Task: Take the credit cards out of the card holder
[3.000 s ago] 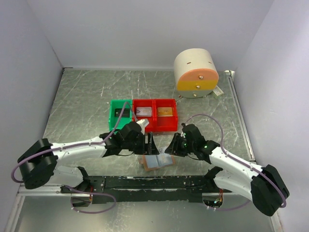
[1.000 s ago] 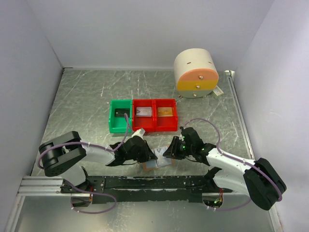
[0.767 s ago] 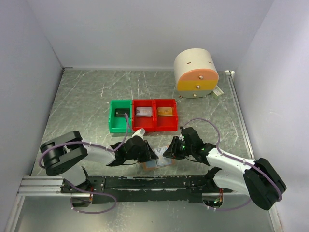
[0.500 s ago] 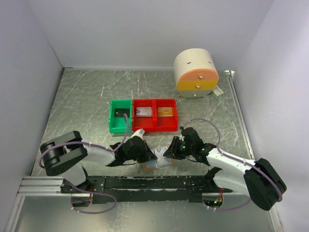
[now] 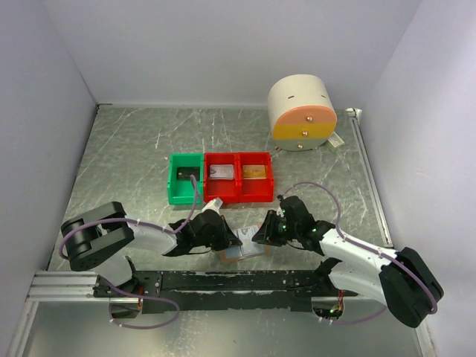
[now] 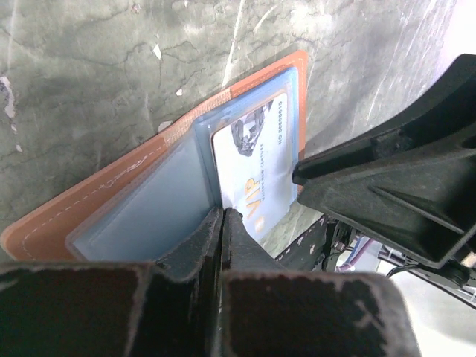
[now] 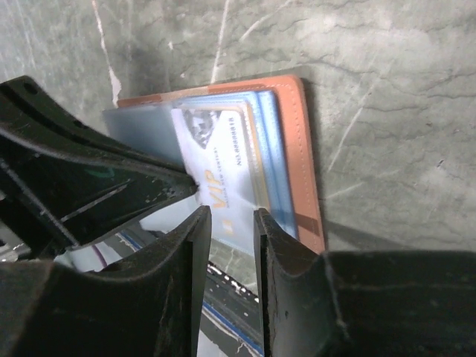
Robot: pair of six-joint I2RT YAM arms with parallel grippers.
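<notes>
The tan leather card holder lies open near the table's front edge, its blue-grey sleeves up. A white card marked VIP sticks partway out of a sleeve. My left gripper is shut with its tips on that card's edge, coming in from the left. My right gripper stands narrowly open over the card's near end, jaws a little apart with nothing pinched, at the holder's right side. More credit cards lie in the bins: a dark one, a silver one and a gold one.
A green bin and two joined red bins stand just behind the holder. A big cream cylinder with an orange band sits at the back right. The black rail runs along the front edge below the holder.
The left arm has dropped from above the holder down to it, and its jaws closed on the card's edge within the last second. The right arm has barely moved.
</notes>
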